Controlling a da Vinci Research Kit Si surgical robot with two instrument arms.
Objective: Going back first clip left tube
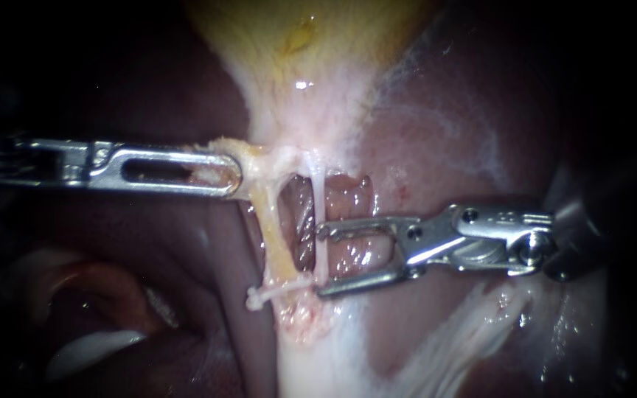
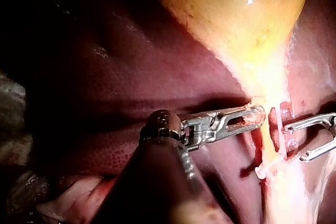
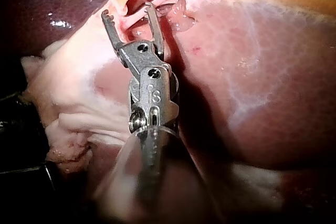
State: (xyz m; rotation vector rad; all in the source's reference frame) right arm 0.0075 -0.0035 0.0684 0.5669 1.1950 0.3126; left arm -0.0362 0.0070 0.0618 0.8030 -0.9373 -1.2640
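Dark liver backs everything. On the left tube, a white clip crosses its lower end. My right instrument holds its end effector spread just beside that tube. My left instrument pinches the gallbladder neck atop it.

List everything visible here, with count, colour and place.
gallbladder: one, yellow, top of the endoscope view.
liver: one, dark red, around the gallbladder.
left tube: one, yellowish, running down from the gallbladder.
right tube: one, thin and white, beside the left tube.
clip: one, white, across the left tube's lower end.
left instrument: one, metal, jaws shut on pale tissue at the left tube's top.
right instrument: one, metal, jaws open and empty, tips by the right tube.
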